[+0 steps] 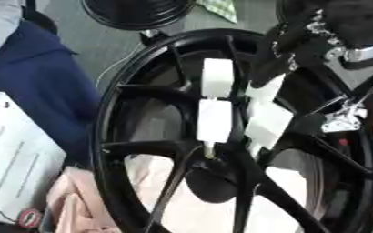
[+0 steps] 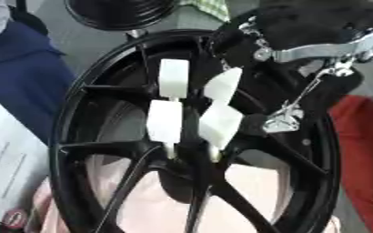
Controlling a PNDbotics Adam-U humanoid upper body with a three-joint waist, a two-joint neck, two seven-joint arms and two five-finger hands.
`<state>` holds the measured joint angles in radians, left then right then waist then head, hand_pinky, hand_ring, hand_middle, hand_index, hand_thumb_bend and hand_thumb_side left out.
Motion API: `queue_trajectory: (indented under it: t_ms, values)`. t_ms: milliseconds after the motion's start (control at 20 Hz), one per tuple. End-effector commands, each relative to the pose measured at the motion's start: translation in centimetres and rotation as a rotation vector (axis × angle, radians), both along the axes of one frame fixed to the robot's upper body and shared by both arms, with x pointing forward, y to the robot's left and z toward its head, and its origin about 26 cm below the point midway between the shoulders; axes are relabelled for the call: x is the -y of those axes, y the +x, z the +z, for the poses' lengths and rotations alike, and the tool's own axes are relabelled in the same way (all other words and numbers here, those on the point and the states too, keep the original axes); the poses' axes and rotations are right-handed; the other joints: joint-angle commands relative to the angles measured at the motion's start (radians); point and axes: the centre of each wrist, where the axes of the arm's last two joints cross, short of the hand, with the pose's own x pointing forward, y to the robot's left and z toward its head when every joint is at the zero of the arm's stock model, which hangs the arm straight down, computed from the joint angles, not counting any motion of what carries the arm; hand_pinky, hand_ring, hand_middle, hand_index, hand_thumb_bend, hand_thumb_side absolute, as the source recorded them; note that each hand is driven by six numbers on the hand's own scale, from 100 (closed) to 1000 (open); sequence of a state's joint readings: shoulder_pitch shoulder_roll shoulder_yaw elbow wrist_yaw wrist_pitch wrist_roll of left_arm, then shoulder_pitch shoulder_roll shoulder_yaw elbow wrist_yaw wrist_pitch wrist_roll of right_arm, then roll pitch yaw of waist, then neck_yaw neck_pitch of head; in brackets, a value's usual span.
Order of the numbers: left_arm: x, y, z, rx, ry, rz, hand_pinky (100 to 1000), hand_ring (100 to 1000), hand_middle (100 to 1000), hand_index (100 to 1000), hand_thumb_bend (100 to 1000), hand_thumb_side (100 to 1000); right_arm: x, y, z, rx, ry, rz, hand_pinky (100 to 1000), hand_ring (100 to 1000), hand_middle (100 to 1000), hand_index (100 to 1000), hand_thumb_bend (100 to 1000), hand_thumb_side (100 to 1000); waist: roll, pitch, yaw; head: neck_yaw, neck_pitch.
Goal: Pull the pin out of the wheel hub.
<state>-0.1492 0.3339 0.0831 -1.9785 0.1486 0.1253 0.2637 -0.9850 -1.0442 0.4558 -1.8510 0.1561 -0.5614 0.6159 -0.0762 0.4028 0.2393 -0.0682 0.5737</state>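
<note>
Reaching down from upper right, right hand (image 2: 191, 111) has black fingers (image 1: 215, 119) open near what looks like the pin (image 1: 209, 150) at the wheel (image 1: 110, 136) hub. Pin: thin, stiff, probably slippery; grip its exposed shank.

Off to the left, a dark blue garment (image 1: 38, 77) drapes beside a white printed sheet (image 1: 14, 159), whose lower corner carries a small round red mark (image 1: 30, 217). Pink cloth (image 1: 74, 200) bunches at the bottom. A second black wheel (image 1: 138, 11) sits at the top edge, green checked fabric (image 1: 220, 9) just beside it. Something red (image 2: 365, 150) lies at the right.
</note>
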Motion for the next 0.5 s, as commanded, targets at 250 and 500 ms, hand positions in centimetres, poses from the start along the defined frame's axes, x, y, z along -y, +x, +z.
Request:
queue_trajectory:
  t_ms: [250,500]
  values:
    - [0.0,-0.2,0.9,0.026,0.024,-0.013,676,677,561,707,559,504,0.5,-0.1,1.4,0.096,-0.119,-0.005,887,843,803,890,347,281,0.006,-0.012,-0.002,-0.006,0.012]
    - [-0.1,-0.2,0.9,0.027,0.023,-0.011,677,677,561,708,558,505,0.5,1.8,1.3,0.064,-0.092,-0.031,890,852,806,891,316,248,0.007,-0.013,-0.003,-0.055,0.078]
